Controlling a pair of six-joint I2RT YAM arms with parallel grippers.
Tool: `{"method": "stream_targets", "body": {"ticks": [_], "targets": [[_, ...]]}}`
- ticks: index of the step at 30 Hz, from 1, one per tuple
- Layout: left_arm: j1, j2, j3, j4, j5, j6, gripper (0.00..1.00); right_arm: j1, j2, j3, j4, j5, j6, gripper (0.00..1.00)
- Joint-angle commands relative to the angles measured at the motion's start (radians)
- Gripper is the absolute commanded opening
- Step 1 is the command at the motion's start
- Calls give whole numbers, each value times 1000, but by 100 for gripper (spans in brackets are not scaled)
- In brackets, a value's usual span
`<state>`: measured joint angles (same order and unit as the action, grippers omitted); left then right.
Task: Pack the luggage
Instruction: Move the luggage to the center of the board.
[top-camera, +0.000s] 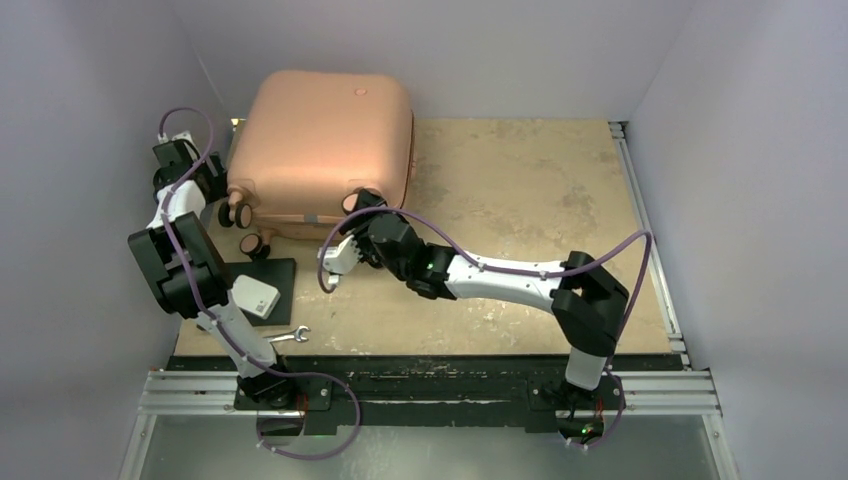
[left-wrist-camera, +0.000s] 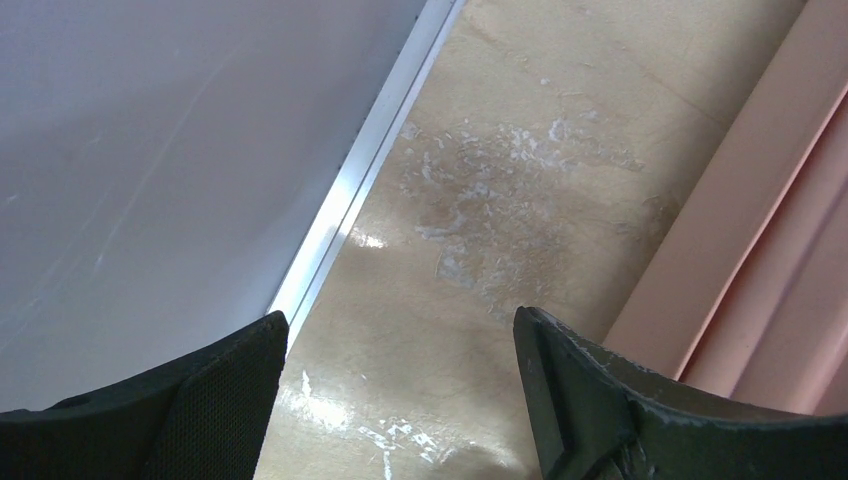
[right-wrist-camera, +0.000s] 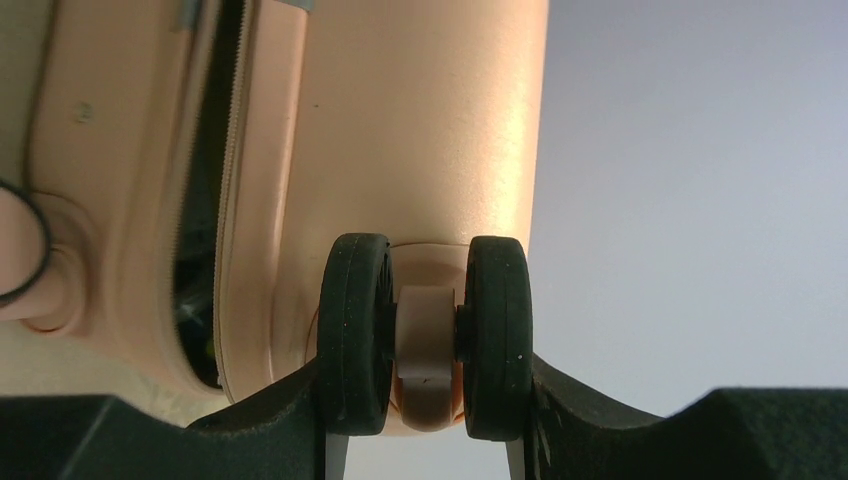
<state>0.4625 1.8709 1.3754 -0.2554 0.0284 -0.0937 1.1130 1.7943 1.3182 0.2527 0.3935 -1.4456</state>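
The salmon-pink luggage (top-camera: 325, 140) lies flat at the table's back left, wheels toward me. My right gripper (top-camera: 362, 205) is shut on its right-hand double wheel (right-wrist-camera: 355, 330): the two black tyres sit between the fingers (right-wrist-camera: 260, 425), pressed from both sides. A dark gap along the zipper (right-wrist-camera: 205, 230) shows the lid slightly ajar. Low over the table, my left gripper (left-wrist-camera: 400, 330) stands open and empty between the left wall and the luggage's side (left-wrist-camera: 760, 250). In the top view it (top-camera: 205, 172) is at the case's near-left corner.
A black pad (top-camera: 282, 272) with a white box (top-camera: 255, 296) lies at the front left, and a small wrench (top-camera: 290, 336) lies beside it. Two more wheels (top-camera: 240, 213) stick out near the left arm. An aluminium rail (left-wrist-camera: 350, 200) runs along the left wall.
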Motion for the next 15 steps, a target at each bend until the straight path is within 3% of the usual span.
{"method": "stream_targets", "body": {"ticks": [1,5,15], "targets": [[-53,26,28,-79,195,-50,83,48,-27,-59,115,-121,37,34],[-53,31,17,-73,203,-50,83,40,-19,-122,208,-119,-3,35],[-54,30,14,-74,215,-52,83,6,35,-19,259,-68,-10,36]]}}
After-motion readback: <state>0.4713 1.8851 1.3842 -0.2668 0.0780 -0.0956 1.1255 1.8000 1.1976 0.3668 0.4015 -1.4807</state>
